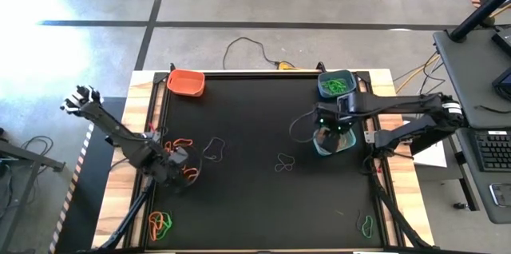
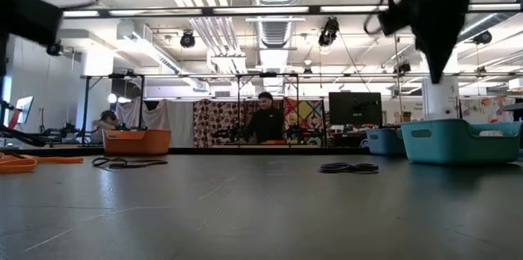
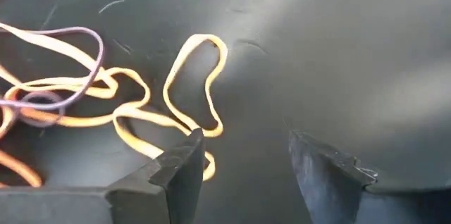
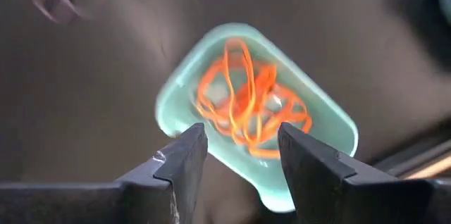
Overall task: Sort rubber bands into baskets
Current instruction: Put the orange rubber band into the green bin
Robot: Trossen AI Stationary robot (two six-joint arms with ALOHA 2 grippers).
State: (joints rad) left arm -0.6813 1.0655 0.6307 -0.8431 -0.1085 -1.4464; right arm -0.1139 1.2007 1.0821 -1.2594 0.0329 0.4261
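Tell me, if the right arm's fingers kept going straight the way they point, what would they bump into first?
Probably the pale teal plastic basket right below: the right gripper points down at it, fingers apart, and would likely first meet the tangled orange rubber bands lying inside. How far above it hangs is hard to tell.

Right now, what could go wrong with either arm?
The left gripper is open low over tangled orange rubber bands; closing there could snag several, or a purple one. The right gripper, open above the teal basket, could nudge its rim if it descends.
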